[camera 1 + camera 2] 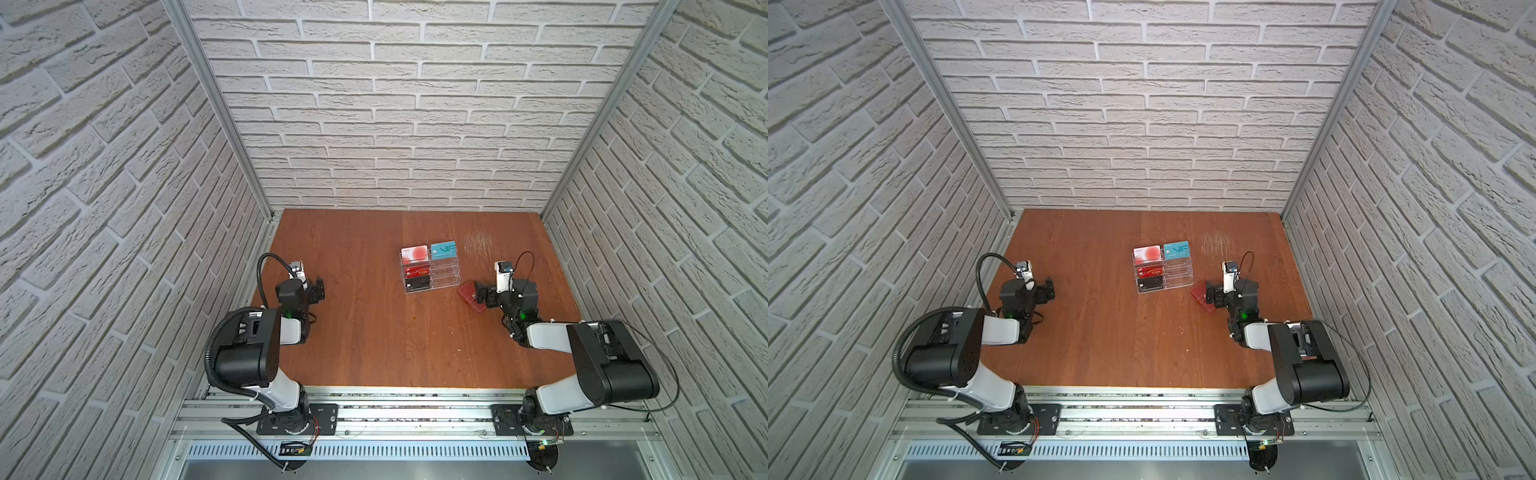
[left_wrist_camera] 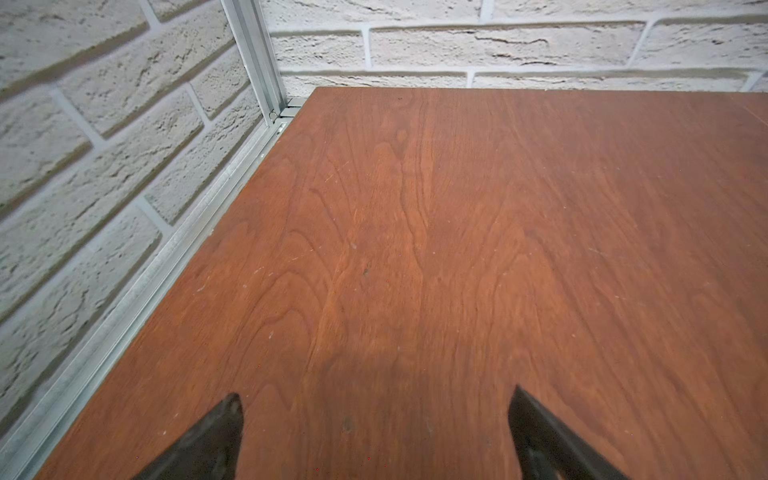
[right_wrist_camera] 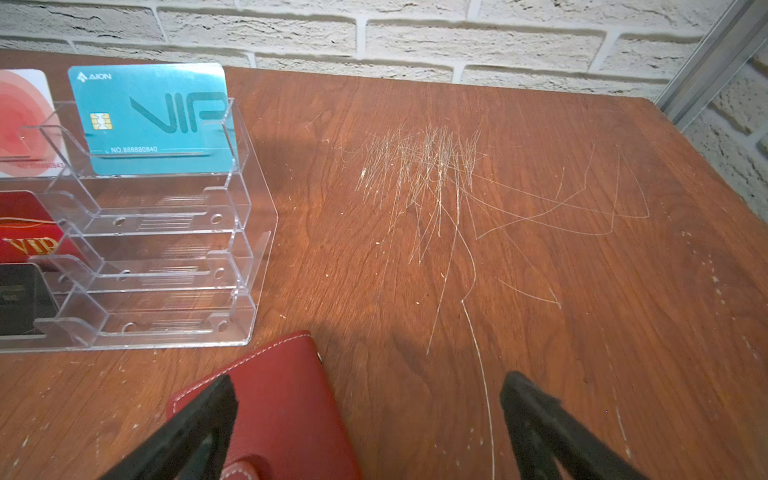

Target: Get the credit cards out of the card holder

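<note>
Three white brick-pattern walls (image 1: 395, 104) enclose one reddish-brown wooden tabletop (image 1: 353, 332). At left, the left gripper (image 1: 319, 289) hangs above bare wood near the table's edge, jaws spread wide and holding nothing. Right of centre stands a clear acrylic tiered stand (image 1: 430, 270), with a teal VIP card (image 1: 443, 250) upright in its rear tier. Just right of the stand lies the small red leather-like card holder (image 1: 467, 293), closed and flat on the wood; its contents cannot be seen. The right gripper (image 1: 480, 297) hangs over it, jaws spread wide and empty. Only the right wrist view resolves the holder's white stitching and the fine pale scratches (image 3: 428, 174). The left wrist view shows wood and wall.
</note>
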Available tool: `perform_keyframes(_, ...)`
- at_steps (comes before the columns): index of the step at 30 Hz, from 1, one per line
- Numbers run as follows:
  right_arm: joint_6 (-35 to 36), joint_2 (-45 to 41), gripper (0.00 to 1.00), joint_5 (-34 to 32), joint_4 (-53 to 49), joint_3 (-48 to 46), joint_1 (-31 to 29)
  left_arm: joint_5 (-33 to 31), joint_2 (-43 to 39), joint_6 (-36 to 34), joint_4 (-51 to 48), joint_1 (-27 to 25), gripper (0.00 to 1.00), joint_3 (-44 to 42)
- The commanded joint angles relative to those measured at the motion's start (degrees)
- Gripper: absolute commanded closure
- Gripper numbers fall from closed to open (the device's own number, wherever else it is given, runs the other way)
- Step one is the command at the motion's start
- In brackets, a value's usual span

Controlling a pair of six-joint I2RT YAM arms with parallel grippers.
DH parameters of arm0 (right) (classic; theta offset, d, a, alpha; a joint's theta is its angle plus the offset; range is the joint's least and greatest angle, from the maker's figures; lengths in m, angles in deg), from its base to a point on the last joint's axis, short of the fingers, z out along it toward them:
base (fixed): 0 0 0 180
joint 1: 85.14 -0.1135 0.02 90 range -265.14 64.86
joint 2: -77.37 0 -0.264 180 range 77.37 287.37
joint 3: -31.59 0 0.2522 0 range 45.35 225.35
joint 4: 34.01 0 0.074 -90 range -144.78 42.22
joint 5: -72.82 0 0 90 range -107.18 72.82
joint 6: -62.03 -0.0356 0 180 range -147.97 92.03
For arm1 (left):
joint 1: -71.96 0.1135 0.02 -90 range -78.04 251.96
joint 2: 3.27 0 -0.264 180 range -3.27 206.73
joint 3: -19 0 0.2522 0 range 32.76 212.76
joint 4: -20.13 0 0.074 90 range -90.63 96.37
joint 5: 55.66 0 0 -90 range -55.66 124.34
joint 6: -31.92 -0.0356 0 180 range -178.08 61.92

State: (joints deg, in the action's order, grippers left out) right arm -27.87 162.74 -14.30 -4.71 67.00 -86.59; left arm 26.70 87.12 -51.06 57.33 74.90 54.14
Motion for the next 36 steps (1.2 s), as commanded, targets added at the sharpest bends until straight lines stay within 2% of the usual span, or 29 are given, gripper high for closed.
perform_keyframes(1, 0.2, -1.1, 0.0, 0.4, 1.4, 0.6, 0.1, 0.2, -0.4, -0.9, 2.3, 0.4, 0.02, 0.3)
perform_keyframes(25, 0.2, -0.9, 0.0, 0.3, 0.8, 1.0, 0.1, 1.1, -0.4, -0.7, 2.3, 0.8, 0.02, 0.3)
perform_keyframes(30, 0.1, -1.1, 0.0, 0.3, 0.9, 0.9, 0.1, 3.1, -0.5, 0.1, 2.4, 1.9, 0.02, 0.1)
perform_keyframes(32, 0.1, -1.1, 0.0, 0.3, 0.9, 0.9, 0.1, -1.1, -1.9, 2.1, 2.1, 2.0, 0.02, -0.2)
perform_keyframes(36, 0.4, -1.5, 0.0, -0.5, 2.2, 0.3, 0.1, -4.1, -5.1, 0.8, -2.4, 0.5, 0.02, 0.8)
